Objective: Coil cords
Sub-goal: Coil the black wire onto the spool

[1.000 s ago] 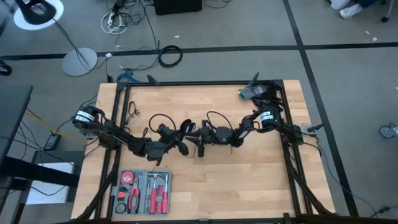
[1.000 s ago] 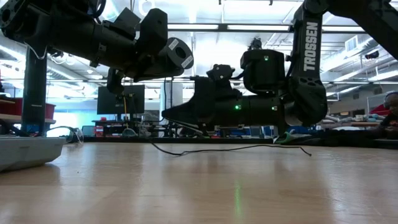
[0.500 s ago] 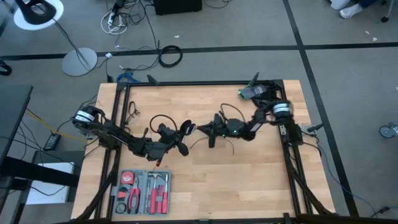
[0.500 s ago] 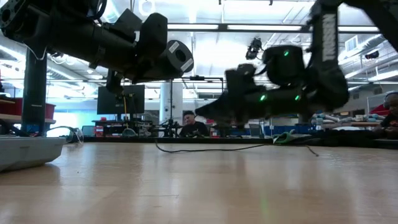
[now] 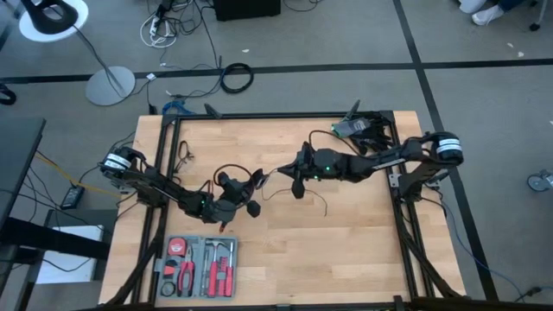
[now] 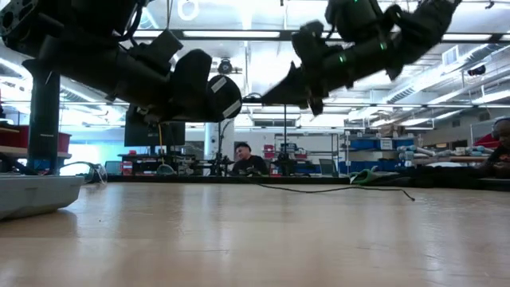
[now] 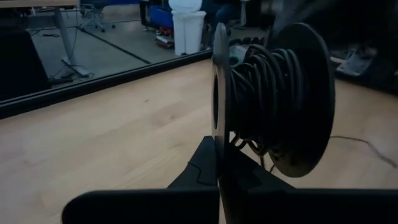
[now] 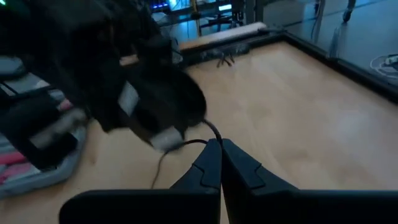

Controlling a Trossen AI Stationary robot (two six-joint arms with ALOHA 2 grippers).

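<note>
Your left tool (image 7: 219,163) is clamped on the spool's thin flange, the cord (image 7: 261,93) wound there above the tabletop (image 5: 346,250). Your right tool (image 8: 221,158), closed, pinches what looks like the limp, light free strand; keep hold close to the spool.

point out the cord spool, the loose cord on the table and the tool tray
cord spool (image 7: 273,106), left wrist view, on the black cord wound between its two discs
loose cord (image 6: 335,189), low view, on the thin strand lying on the wood
tool tray (image 5: 200,266), high view, on the red-handled tools inside
</note>
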